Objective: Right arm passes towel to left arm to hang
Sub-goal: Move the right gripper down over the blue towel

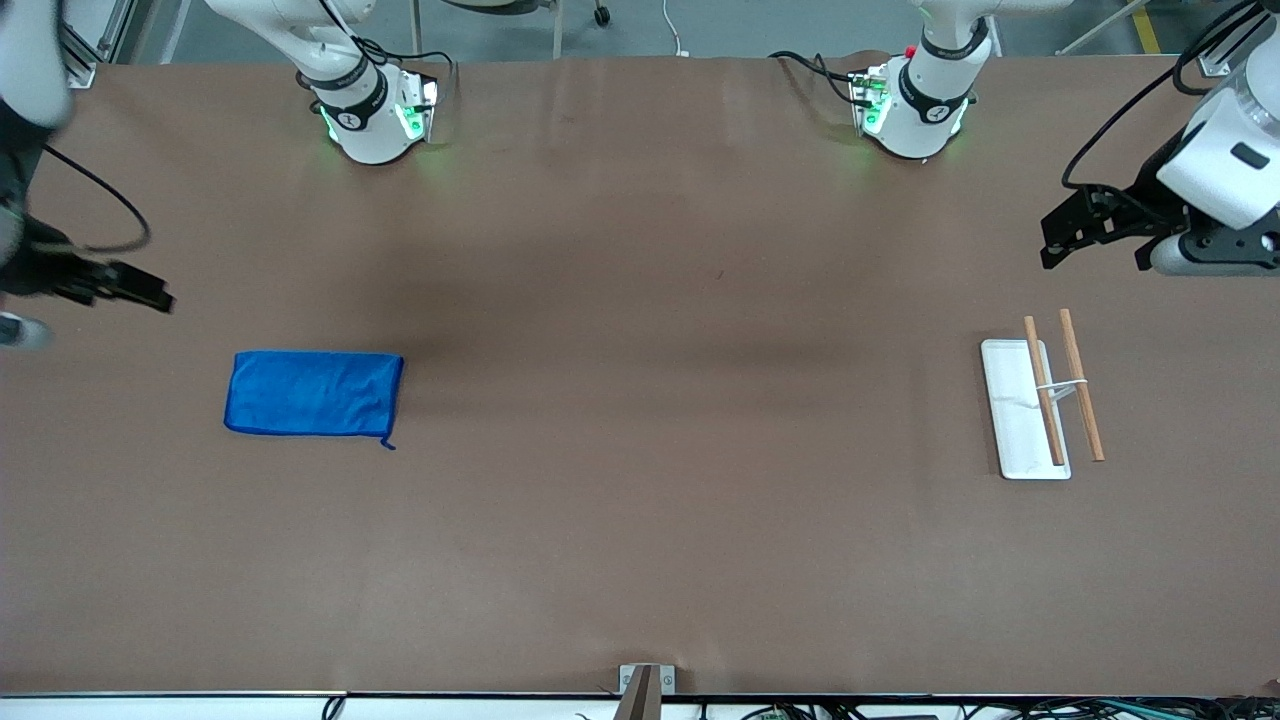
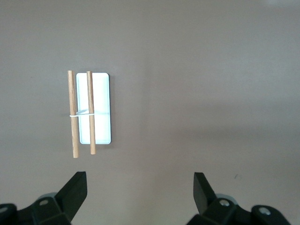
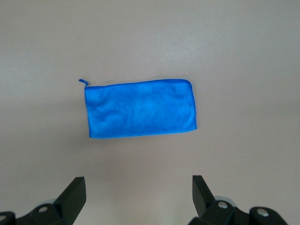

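Both tools, left [image 2: 139,192] and right [image 3: 139,194], hover spread.

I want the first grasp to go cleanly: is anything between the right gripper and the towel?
Nothing visible is. The towel lies flat on bare table. The right gripper hangs open above that end of the table; its wrist view shows only tabletop around the cloth.

Brown table [image 1: 640,520], even light; grey floor [image 1: 740,25] w/ yellow line [image 1: 1146,30].

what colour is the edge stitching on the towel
Darker blue than the bright blue towel; the stitched edge and corner tail show best in the right wrist view.
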`<state>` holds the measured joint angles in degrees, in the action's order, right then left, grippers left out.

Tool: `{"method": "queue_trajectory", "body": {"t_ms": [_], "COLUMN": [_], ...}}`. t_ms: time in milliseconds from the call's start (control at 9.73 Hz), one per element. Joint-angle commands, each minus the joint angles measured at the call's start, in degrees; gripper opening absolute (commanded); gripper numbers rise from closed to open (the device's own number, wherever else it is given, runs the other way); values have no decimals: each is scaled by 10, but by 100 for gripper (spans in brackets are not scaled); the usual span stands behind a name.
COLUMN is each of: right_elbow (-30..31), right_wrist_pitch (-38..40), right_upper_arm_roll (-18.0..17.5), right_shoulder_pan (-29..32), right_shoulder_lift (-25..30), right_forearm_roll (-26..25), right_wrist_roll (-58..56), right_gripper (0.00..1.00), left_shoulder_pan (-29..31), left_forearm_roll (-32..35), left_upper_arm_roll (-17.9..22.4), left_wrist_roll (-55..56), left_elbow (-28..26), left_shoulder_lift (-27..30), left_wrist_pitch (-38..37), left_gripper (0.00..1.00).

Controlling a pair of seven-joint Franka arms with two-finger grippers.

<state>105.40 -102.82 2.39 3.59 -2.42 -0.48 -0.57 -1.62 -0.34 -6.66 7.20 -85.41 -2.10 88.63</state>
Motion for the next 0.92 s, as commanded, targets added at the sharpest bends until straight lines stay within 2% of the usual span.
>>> {"method": "queue_trajectory", "body": {"t_ms": [0, 205, 308, 616, 822], "right_elbow": [149, 218, 233, 264, 266], "right_wrist_pitch": [-156, -284, -328, -446, -476], "right_upper_arm_roll": [-1, -1, -1, -1, 1], "right_shoulder_pan": [-6, -9, -9, -2, 2], "right_shoulder_lift": [17, -35, -70, -139, -165], "right_forearm_roll": [-17, -23, -25, -27, -27], "right_wrist_roll": [-12, -12, -12, -11, -11], "right_gripper": [100, 100, 100, 100, 100], "left_shoulder_pan": [4, 1, 1, 1, 1], "left_forearm_roll": [11, 11, 10, 10, 10], "left_upper_arm_roll": [3, 5, 4, 3, 2], "left_wrist_roll": [-4, -7, -7, -5, -5], "left_elbow": [5, 4, 0, -6, -7], "left_shoulder_lift": [-17, -14, -3, 7, 8], "left_wrist_pitch": [-3, 0, -6, -7, -7], "left_gripper": [100, 100, 100, 100, 100]}}
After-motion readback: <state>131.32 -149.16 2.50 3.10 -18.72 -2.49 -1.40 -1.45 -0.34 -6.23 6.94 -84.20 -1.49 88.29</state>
